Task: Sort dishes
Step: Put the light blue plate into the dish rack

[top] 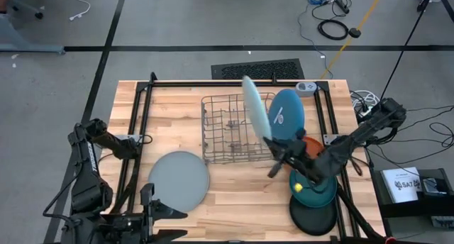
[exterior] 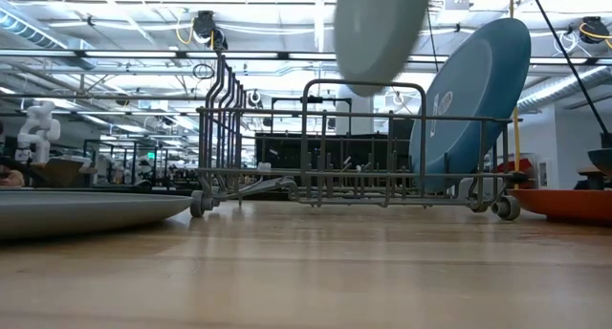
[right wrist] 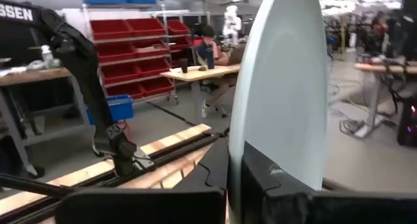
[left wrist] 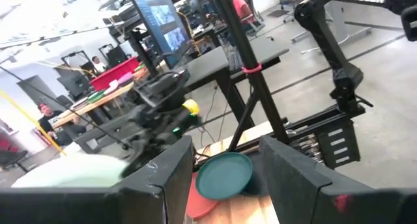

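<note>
While the right gripper [top: 273, 148] pinches the pale blue plate [top: 255, 106] on edge right over the wire rack [top: 234, 130], its face is at a slant to the slots; left gripper [top: 147, 201] waits spread.

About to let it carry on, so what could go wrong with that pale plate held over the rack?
The right gripper pinches the pale plate only at its rim, tilted above the rack; it could slip and drop. Lowered off-line, it may hit the wires or knock the blue plate already leaning in the rack. The left gripper waits open by the grey plate.
</note>
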### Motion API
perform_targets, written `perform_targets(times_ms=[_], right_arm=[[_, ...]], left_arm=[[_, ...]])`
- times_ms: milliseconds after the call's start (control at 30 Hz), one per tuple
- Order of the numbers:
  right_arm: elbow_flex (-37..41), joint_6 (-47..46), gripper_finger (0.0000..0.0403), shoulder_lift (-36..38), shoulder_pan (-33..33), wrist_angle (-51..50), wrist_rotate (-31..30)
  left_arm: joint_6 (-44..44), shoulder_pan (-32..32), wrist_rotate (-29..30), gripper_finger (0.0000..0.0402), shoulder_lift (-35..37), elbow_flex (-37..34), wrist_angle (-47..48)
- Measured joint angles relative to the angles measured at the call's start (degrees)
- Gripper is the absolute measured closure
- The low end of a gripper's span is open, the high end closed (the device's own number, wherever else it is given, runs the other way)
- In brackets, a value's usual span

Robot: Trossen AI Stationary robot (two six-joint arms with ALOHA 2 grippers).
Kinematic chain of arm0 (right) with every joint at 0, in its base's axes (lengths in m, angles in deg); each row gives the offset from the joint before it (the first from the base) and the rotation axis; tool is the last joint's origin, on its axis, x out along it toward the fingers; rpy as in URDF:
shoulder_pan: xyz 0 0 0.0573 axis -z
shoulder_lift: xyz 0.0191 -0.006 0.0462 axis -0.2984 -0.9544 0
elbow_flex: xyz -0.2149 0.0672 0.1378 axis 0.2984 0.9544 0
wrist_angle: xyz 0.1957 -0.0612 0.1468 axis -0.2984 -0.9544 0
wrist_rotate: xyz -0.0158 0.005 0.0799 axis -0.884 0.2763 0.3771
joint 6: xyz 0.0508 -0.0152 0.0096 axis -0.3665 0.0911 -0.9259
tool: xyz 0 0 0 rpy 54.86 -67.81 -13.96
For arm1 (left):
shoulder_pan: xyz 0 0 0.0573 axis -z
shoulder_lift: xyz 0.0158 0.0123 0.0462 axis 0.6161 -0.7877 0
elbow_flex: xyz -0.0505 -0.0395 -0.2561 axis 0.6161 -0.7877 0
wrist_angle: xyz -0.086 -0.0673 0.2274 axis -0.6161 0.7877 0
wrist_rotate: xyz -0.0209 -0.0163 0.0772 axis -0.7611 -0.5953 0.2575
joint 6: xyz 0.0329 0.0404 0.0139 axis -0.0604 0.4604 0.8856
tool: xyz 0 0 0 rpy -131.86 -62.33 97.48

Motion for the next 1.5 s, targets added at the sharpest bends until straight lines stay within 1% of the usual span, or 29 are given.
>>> perform_targets(times_ms=[100, 200, 300, 400, 500, 733, 800, 1067, 1267, 1367, 1500], right_arm=[[1.56, -3.41, 0.0399, -0.31, -2.19, -0.15, -4.09], [2.43, -4.95, 0.0399, -2.27, -2.62, -1.44, -8.32], [2.07, -6.54, 0.0399, -2.86, -2.73, -0.99, -10.34], [2.2, -10.06, 0.0399, -3.97, -2.68, -5.43, -11.39], [2.1, -17.07, 0.0399, -3.82, -2.51, -12.21, -11.94], [2.12, -40.74, 0.0399, -3.44, -1.46, -33.73, -10.15], [2.12, -46.37, 0.0399, -3.46, -1.27, -38.28, -9.34], [2.12, -64.18, 0.0399, -3.46, -1.02, -54.13, -8.51], [2.12, -81.49, 0.0399, -3.48, -0.67, -67.21, -5.98], [2.12, -86.78, 0.0399, -3.48, -0.68, -71.19, -5.51], [2.12, -88.0, 0.0379, -3.48, -0.7, -72.08, -4.52]], left_arm=[[-0.04, -1.3, 0.0, 0.0223, 0.0, 0.0, 0.03], [-0.23, -2.84, -0.21, 0.0223, 0.0, 0.0, 0.01], [-0.27, -3.84, -1.77, 0.0223, 0.0, 0.0, 0.12], [-0.72, -4.28, -2.01, 0.0224, 0.0, 0.0, 0.22], [-1.37, -4.29, -2.04, 0.0223, 0.0, 0.0, 1.13], [-3.28, -3.65, -2.06, 0.0223, 0.0, 0.0, 3.3], [-3.28, -3.4, -2.07, 0.0223, 0.0, 0.0, 3.5], [-3.28, -3.36, -2.1, 0.0223, 0.0, 0.0, 3.53], [-3.3, -3.36, -2.1, 0.0223, 0.0, 0.0, 3.53], [-3.32, -3.36, -2.08, 0.0223, 0.0, 0.0, 3.5], [-3.32, -3.36, -2.07, 0.0223, 0.0, 0.0, 3.48]])
